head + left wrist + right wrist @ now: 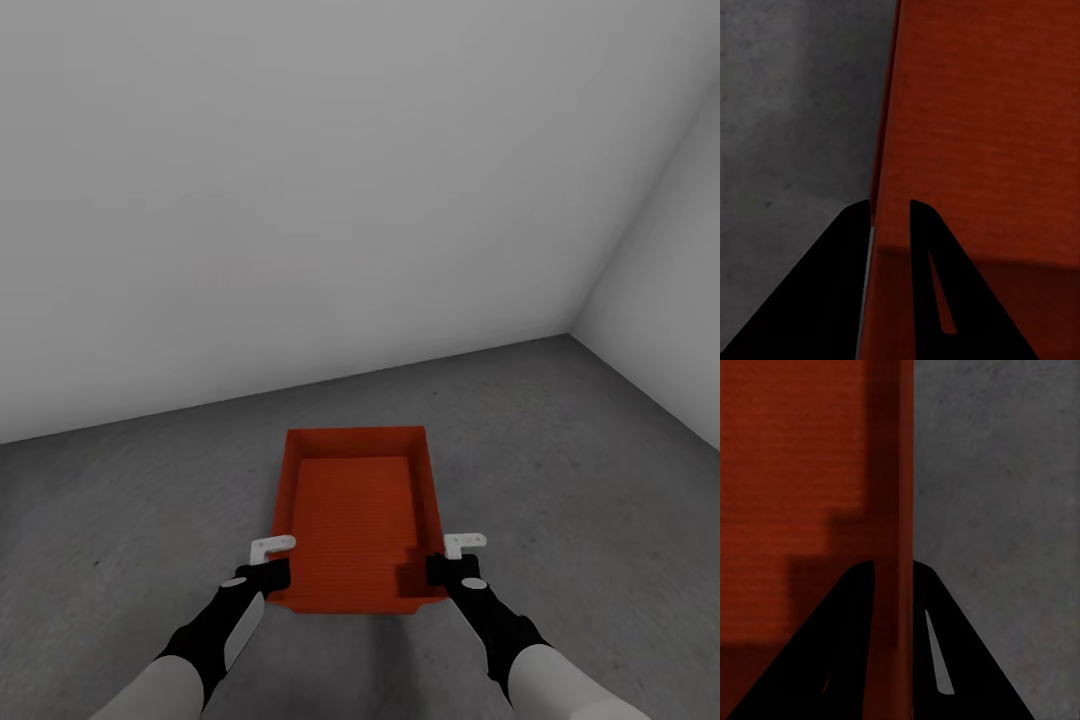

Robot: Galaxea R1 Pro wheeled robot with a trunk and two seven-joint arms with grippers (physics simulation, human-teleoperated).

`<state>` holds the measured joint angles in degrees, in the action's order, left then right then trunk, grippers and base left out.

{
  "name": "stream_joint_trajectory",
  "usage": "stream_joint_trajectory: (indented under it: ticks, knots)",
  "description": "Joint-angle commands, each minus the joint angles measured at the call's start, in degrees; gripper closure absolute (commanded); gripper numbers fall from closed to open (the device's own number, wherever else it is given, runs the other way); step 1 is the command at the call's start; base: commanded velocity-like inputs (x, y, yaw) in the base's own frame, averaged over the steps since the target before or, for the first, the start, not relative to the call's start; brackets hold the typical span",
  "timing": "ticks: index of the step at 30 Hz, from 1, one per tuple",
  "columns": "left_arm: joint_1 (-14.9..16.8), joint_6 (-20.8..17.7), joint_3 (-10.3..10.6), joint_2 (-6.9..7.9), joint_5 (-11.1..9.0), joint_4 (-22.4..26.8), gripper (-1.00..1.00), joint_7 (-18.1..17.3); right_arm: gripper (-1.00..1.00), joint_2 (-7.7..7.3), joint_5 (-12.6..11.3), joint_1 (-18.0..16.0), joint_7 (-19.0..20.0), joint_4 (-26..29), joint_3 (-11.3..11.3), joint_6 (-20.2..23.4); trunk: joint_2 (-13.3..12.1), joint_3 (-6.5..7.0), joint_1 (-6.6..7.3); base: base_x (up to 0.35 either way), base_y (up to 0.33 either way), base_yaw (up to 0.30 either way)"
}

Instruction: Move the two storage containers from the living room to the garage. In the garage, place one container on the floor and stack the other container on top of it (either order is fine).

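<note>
One orange-red storage container [355,520] is in front of me over the grey concrete floor [130,500] of the garage, its long side pointing away from me. My left gripper [268,578] is shut on its left wall near the near corner. The right gripper [445,572] is shut on the right wall opposite. In the left wrist view the gripper [889,214] straddles the container [982,112] wall, with floor [795,112] beside it. The right wrist view shows that gripper [894,574] straddling the container [795,457] rim the same way. I cannot tell whether the container touches the floor.
A plain white wall [300,200] stands a short way beyond the container. A second wall [670,280] meets it at a corner on the right. Bare grey floor [997,472] spreads on both sides of the container.
</note>
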<state>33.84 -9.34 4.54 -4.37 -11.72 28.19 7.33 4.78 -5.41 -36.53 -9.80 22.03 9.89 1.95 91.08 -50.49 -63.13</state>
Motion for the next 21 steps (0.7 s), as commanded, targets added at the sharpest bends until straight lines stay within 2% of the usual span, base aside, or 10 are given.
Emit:
stream_joint_trajectory:
  ticks: [1,10,11,21]
  knots:
    - [0.00,0.53,-3.69,1.48,0.67,0.29,1.00,1.84,1.00,-0.07,-1.14,-0.05,-0.36,0.01,-1.59,0.19,0.02,-0.04,0.00,0.000,0.000,0.000]
    - [0.00,0.47,-3.66,1.42,0.62,0.29,1.00,1.69,1.00,-0.12,-1.18,-0.04,-0.11,-0.05,-1.63,0.23,0.02,-0.04,0.00,0.000,0.000,0.000]
    - [0.00,0.43,-3.66,1.41,0.61,0.27,-1.00,1.73,-1.00,-0.12,-1.18,-0.04,-0.12,-0.05,-1.61,0.23,0.02,-0.04,0.00,0.000,0.000,0.000]
    - [0.00,0.41,-3.75,1.49,0.71,-0.76,-1.00,1.98,-1.00,-0.04,-1.10,-0.04,-0.26,-0.14,-1.55,0.25,0.02,-0.04,0.00,0.000,0.000,0.000]
